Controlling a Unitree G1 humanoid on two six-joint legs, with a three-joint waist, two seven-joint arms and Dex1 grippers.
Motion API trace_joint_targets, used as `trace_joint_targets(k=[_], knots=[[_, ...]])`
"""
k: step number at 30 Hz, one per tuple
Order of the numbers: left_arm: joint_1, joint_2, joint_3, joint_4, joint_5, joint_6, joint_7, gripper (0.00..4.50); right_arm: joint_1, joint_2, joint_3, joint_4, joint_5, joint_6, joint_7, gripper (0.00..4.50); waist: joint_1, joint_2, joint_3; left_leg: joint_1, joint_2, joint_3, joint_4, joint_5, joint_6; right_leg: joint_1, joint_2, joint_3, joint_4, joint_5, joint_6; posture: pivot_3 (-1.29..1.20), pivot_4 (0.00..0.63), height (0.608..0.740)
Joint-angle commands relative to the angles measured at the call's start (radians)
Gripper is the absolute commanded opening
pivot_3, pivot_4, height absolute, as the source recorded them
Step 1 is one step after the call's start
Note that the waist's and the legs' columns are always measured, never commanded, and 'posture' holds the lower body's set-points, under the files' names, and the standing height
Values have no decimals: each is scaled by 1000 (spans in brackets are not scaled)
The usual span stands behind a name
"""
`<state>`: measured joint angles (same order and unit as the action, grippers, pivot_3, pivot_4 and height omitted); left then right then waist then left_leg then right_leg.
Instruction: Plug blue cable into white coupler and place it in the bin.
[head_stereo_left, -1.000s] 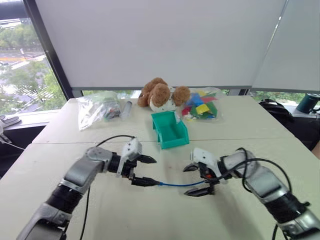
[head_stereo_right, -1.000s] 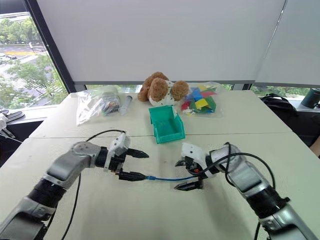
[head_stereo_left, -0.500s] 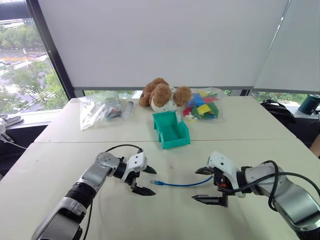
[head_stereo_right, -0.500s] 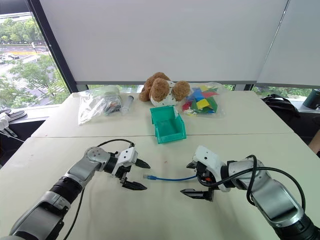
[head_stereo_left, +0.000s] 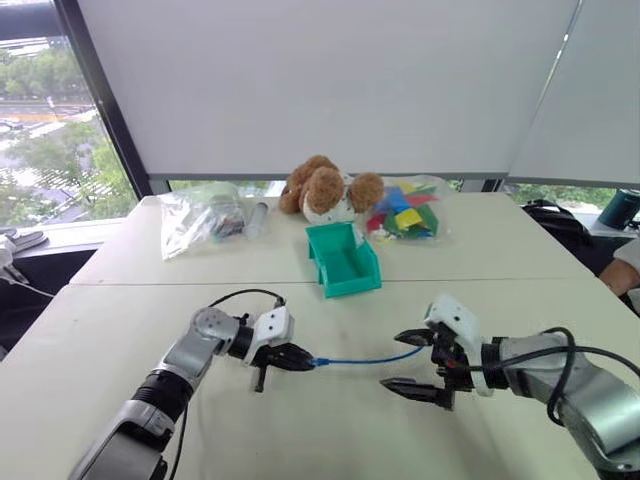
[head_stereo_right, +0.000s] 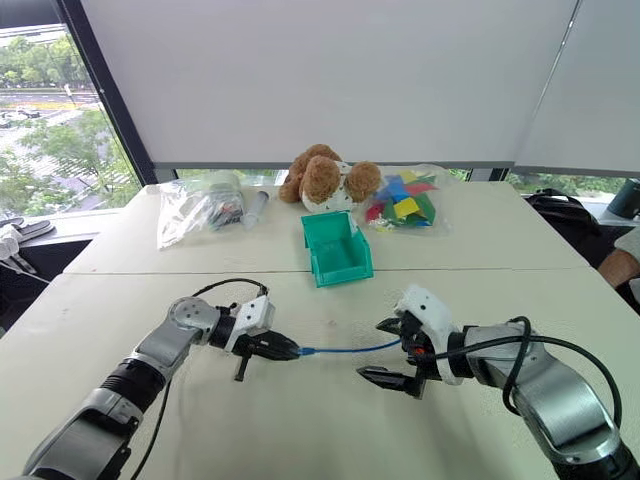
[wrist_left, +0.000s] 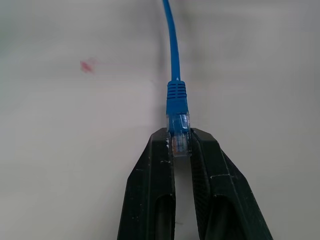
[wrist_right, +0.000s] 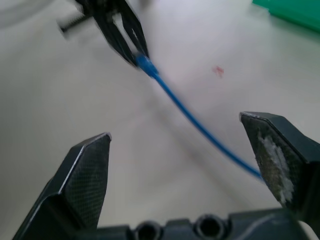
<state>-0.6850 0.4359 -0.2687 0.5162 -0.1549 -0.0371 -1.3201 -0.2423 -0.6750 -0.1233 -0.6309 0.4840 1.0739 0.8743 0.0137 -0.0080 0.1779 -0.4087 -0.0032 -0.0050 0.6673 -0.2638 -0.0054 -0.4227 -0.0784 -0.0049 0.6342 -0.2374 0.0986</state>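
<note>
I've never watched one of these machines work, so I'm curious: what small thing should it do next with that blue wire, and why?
Probably lift the plug end a little off the table. The left pincer is shut on the clear plug of the blue cable, which lies across the table toward the open right pincer. No white coupler is visible, so mating can't be judged; the bin sits beyond.

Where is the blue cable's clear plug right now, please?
In the left wrist view, the plug sits pinched by the left gripper, low over the table.
</note>
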Motion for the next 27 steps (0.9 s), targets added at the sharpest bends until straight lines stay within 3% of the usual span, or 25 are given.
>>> trace_joint_targets(k=[1,5,10,13,26,27], knots=[[-62,-23,91,-83,-71,33,57,27,-7,121,-127,-60,164,207,-102,4500,0,0,0,0,0,0,0,0,0,0,0,0,0,0,0,0,150,740],[-99,-50,139,-115,-96,62,118,27,-54,303,-195,-44,234,377,-241,4500,-3,0,-1,0,-1,0,0,0,0,0,-1,0,0,1,1,0,150,740],[-108,-59,149,-152,-105,84,132,27,-221,569,-318,99,215,445,-440,4500,-12,0,-1,1,-2,0,-1,0,0,-1,1,0,2,1,1,0,150,740],[-104,-59,147,-158,-103,86,134,27,-308,657,-388,167,220,456,-511,4500,-11,1,-1,1,-2,0,-1,0,0,-2,1,0,3,1,1,0,150,740],[-85,-62,128,-157,-69,40,147,27,-448,769,-442,336,259,417,-627,4500,-27,1,-1,0,-3,0,-1,0,0,-2,1,0,3,1,1,0,150,740],[-84,-62,126,-157,-65,34,148,8,-450,767,-437,340,263,413,-629,4242,-27,1,-1,0,-3,0,-2,0,0,-2,1,0,3,1,1,0,150,740]])
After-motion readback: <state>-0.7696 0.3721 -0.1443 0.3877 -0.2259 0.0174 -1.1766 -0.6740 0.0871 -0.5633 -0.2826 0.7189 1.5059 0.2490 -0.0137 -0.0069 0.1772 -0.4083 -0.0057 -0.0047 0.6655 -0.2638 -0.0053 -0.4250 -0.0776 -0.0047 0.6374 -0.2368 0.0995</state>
